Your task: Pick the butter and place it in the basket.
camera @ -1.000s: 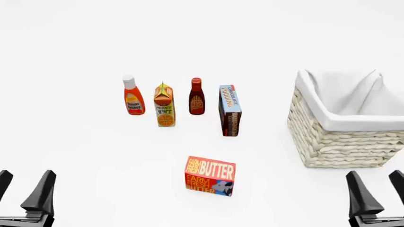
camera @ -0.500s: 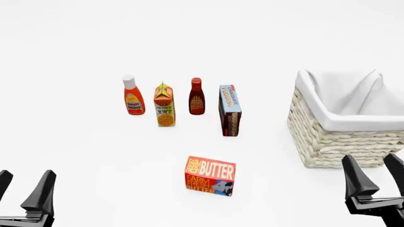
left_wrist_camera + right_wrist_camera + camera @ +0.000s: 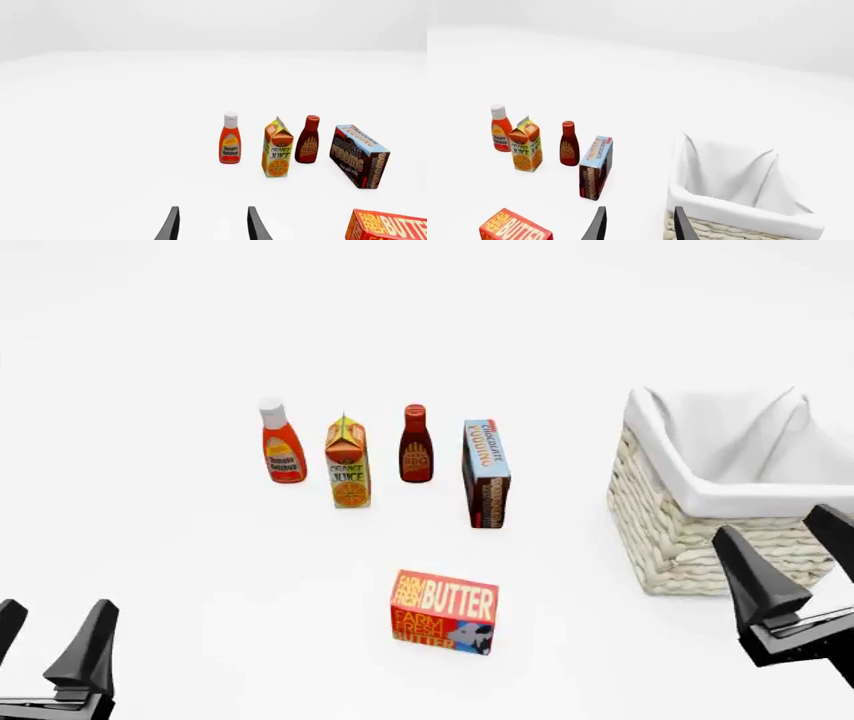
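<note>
None of the task is done yet, as far as I can see. The butter (image 3: 445, 612) sits alone on the white tabletop (image 3: 200, 560), near the front and roughly midway between the two arms, label facing up and toward me. Nothing touches it.

The basket (image 3: 694, 540) stands well off to the right, cloth lining folded over its rim. What I can see of its inside looks empty, though the near wall hides the bottom, so I can't be sure.

Right gripper (image 3: 794, 565): raised, in front of the basket's near corner, jaws spread apart, holding nothing. In its wrist view the butter (image 3: 514, 227) shows only at the frame edge, so the gripper is not lined up on it.

Left gripper (image 3: 47, 645): low at the near left corner, jaws also apart and empty, well away from the butter.

Behind the butter is a row: ketchup bottle (image 3: 280, 443), orange juice carton (image 3: 347, 462), BBQ sauce bottle (image 3: 416, 444), chocolate pudding box (image 3: 486, 473). All upright and apart from the butter.

Remaining: approach, grasp, lift, carry over the rim, release. In my judgement the right arm is the likelier one for it.
</note>
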